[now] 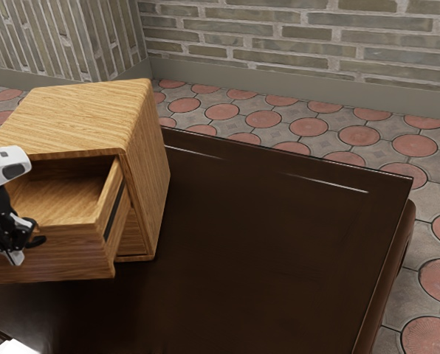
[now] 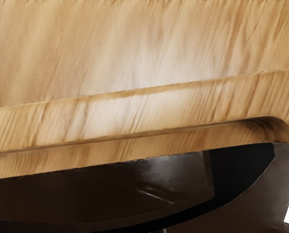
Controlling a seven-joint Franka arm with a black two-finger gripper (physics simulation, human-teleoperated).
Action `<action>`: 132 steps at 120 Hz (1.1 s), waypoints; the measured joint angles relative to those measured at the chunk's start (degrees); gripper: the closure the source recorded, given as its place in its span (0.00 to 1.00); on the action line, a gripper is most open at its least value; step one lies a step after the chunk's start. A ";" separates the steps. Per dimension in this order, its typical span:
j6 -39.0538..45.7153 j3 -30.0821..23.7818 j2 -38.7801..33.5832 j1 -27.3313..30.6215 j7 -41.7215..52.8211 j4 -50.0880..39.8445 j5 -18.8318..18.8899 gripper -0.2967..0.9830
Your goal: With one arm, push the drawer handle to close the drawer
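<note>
Where the wooden cabinet (image 1: 80,114) stands on the dark brown surface (image 1: 264,258), its drawer (image 1: 72,258) is pulled out, well clear of the cabinet's front. Over the drawer's rim, the exterior view looks down into its wooden inside, and a narrow dark strip (image 1: 115,210) runs along the drawer's side. Just below, a wooden panel (image 1: 133,230) fills the lower part of the cabinet's front. At the exterior view's left edge, the black gripper (image 1: 22,249) is low beside the outer face of the drawer's front, overlapping it in the picture, with the white end of the arm (image 1: 7,165) above. How far open the gripper is, and whether it has hold of anything, I cannot tell, nor whether it touches the wood. In the wrist view, pale, streaked wood slopes across, with a rounded ledge (image 2: 135,114) and a recessed groove beneath it. Past the wood come the glossy surface and a black curved shape (image 2: 241,167); whether that is the drawer handle or something else is unclear. A bright white patch (image 1: 12,346) lies at the exterior view's lower left corner. Behind the surface are a floor (image 1: 279,133) of round reddish tiles set in grey and a brick wall (image 1: 301,33) with a plain grey base.
</note>
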 joint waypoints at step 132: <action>22.98 14.47 30.82 -7.68 -5.61 17.38 9.21 0.84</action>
